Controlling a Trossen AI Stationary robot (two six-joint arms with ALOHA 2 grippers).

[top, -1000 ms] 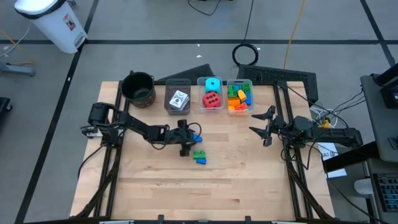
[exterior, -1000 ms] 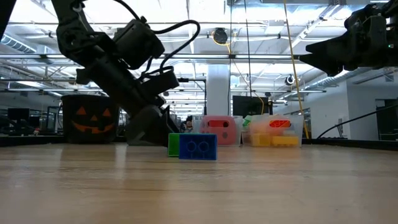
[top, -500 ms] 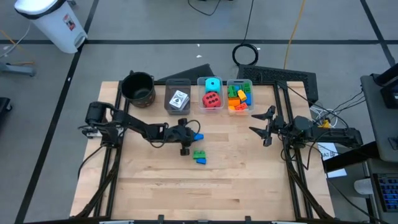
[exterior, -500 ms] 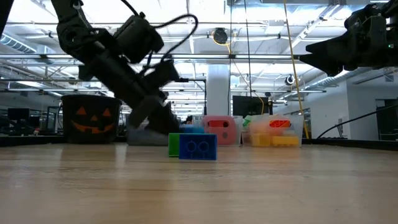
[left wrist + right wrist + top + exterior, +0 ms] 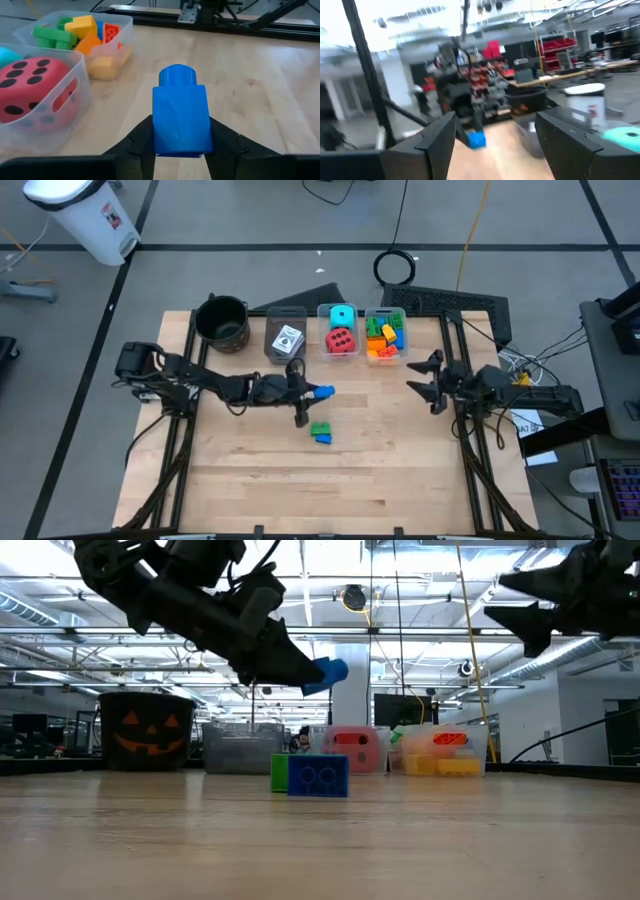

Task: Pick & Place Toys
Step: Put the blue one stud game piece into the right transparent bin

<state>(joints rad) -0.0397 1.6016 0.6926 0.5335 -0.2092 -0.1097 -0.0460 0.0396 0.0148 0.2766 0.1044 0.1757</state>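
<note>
While the blue brick (image 5: 180,112) is clamped between the fingers of the left gripper (image 5: 312,393) and held clear of the table, near the middle of the high view, only its lower sides are seen to be pinched in the left wrist view. A slip or a twist could be caused by that shallow hold if the arm is swung sharply toward the bins. The clear bin of mixed bricks (image 5: 385,337) stands at the upper centre of the high view, beside the bin holding the red dotted cube (image 5: 341,340); a release made too early could land the brick in the wrong bin, on a rim, or on the bare table (image 5: 400,470). A green and blue brick pair (image 5: 320,432) lies just below the gripper and could be knocked if the arm is lowered. The right gripper (image 5: 432,380) is held with jaws apart and empty at the right of the high view, well away.
</note>
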